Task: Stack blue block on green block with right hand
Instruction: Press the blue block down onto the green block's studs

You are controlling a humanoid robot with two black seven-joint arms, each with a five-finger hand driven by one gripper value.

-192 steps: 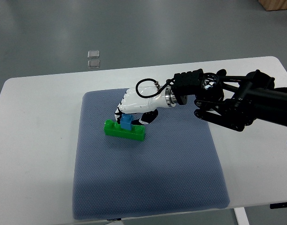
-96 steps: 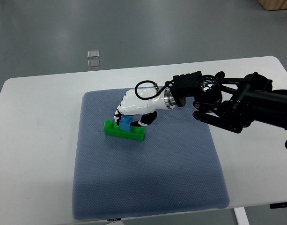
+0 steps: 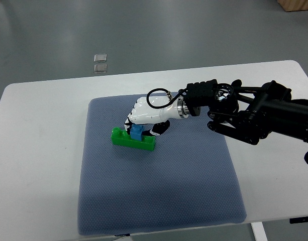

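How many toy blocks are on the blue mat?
2: the green block lies on the mat's upper left part; the blue block sits on it, gripped by the right hand. No others show; the hand could hide one.

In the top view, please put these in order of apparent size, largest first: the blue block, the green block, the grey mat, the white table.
1. white table
2. grey mat
3. green block
4. blue block, partly hidden by the right hand, yet clearly the smallest.

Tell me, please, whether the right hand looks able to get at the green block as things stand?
Probably yes: the right hand is right over the green block, holding the blue block on its top, with nothing between.
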